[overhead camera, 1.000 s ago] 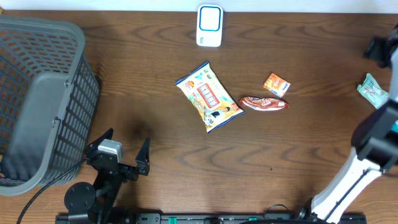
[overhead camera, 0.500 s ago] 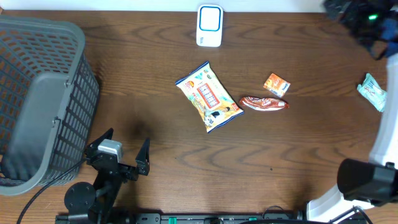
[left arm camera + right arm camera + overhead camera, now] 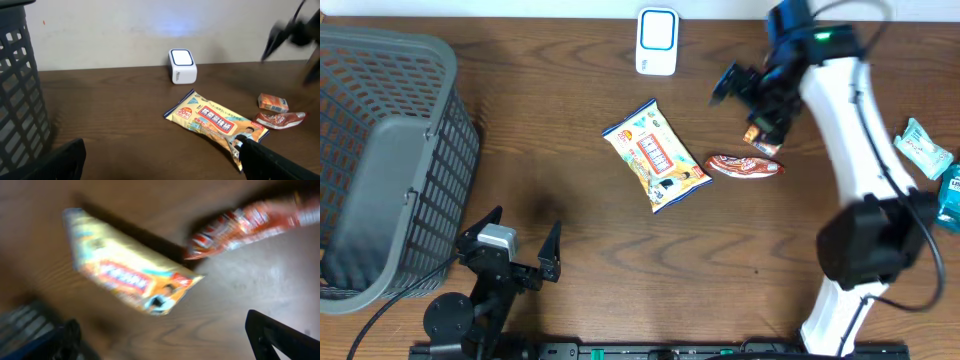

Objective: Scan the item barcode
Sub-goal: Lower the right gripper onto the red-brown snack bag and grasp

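Your right gripper is the nearer one: fingers spread wide, empty, hovering over the items. The snack bag, likely the one to scan, lies ahead of the gap between them, nearer one finger, its long axis slanting across that gap. The red wrapper sits nearer the other finger. Your left gripper, likewise wide and empty, is well apart from both.

The right gripper has swung in from the far right. Its spread fingers now hang over the orange packet, the red wrapper just below them. A blue packet is uncovered.
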Robot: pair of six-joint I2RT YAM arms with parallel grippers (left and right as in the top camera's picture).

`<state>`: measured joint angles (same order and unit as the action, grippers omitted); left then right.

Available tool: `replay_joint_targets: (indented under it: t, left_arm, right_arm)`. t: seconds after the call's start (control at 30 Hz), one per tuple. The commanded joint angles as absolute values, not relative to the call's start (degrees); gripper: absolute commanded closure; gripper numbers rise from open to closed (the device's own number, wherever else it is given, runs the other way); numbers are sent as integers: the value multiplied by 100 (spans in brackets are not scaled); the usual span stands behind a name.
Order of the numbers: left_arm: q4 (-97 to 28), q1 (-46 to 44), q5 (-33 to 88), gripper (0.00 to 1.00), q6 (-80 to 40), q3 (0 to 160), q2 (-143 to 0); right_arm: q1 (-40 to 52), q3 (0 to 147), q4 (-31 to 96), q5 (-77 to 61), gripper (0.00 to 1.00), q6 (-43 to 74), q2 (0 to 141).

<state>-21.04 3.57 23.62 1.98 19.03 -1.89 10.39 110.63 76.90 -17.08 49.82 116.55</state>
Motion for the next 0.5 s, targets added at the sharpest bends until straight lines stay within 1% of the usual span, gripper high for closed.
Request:
replay_joint_targets:
  t: [0.0, 0.1, 0.3, 0.47]
  left_arm:
    - [-2097, 336, 2329, 2, 276, 1933, -178]
    - [-2097, 336, 2329, 2, 276, 1933, -178]
    - [-2097, 336, 2327, 2, 276, 1933, -178]
    - [-2097, 336, 2329, 2, 276, 1933, -178]
  right_arm:
    - [1083, 10645, 7712, -904, 1, 6941, 12075]
    - [1041, 10497, 7655, -886, 1, 7494, 12346]
    - [941, 10488, 7387, -484, 6, 7498, 12674]
    - [1002, 10475, 7286, -82, 22, 7496, 12984]
